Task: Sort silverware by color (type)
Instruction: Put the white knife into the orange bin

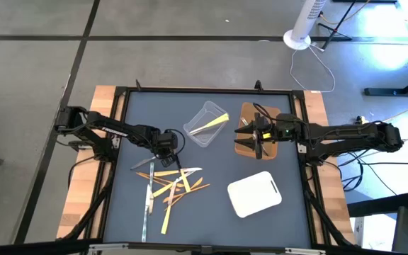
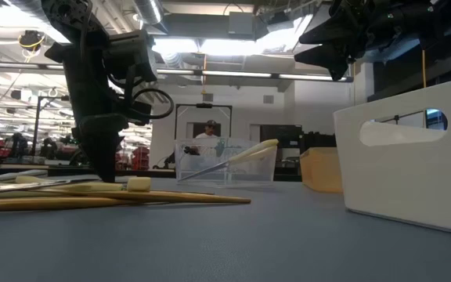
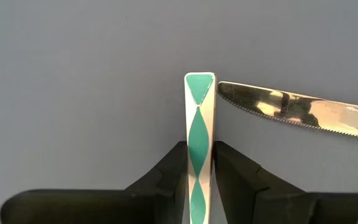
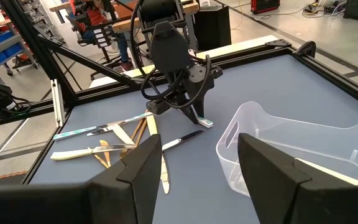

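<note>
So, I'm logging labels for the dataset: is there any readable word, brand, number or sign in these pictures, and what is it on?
None readable.
Utensil handle between the left end effector fingers: a green diamond pattern, no lettering.
Silver knife, clear tub, white tray: no markings visible.
Room behind the table: too blurred to read.

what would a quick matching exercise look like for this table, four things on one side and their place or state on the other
Things:
1. left gripper
2. right gripper
3. clear tub
4. white tray

Places or states:
a. holds a pale yellow utensil
b. lies bare near the table's front
c. above the brown tray
d. down at the silverware pile, fingers around a teal-patterned handle

Pairs: 1-d, 2-c, 3-a, 4-b
</note>
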`<state>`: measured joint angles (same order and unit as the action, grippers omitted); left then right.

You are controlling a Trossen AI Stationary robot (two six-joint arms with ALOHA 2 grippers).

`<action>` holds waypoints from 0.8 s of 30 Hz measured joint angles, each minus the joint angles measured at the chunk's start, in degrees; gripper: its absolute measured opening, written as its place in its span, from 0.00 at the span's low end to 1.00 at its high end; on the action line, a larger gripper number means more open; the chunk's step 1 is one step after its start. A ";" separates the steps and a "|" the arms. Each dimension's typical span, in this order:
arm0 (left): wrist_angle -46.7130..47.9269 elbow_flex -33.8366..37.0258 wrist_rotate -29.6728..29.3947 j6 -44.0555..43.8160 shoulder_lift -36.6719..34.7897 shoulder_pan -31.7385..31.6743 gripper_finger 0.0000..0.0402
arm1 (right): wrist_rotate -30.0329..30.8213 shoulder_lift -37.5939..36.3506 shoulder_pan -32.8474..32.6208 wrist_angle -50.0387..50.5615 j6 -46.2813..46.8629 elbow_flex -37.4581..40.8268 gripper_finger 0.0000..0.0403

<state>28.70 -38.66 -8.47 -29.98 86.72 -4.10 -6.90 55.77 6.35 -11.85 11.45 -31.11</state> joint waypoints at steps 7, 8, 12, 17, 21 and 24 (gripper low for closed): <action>-0.02 0.03 -0.68 -0.01 0.00 0.00 0.13 | 0.00 0.00 0.00 -0.01 -0.01 0.00 0.49; -0.04 0.03 -0.83 0.00 0.01 0.00 0.13 | 0.00 0.00 0.01 -0.01 -0.01 0.00 0.49; -0.16 0.03 -1.09 0.00 0.02 0.00 0.13 | -0.02 0.00 0.02 0.01 0.01 0.00 0.49; -0.16 0.03 -1.22 0.00 -0.06 0.00 0.13 | 0.00 0.00 0.02 -0.01 0.00 0.00 0.49; -0.16 0.09 -1.25 0.05 -0.93 0.00 0.13 | 0.00 0.00 0.02 -0.01 0.01 0.00 0.49; -0.02 0.24 -2.01 0.09 -2.02 -0.02 0.13 | 0.00 0.02 0.02 -0.01 -0.01 0.00 0.49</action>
<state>28.68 -38.42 -10.48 -29.89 84.70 -4.12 -6.90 55.79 6.37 -11.86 11.45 -31.11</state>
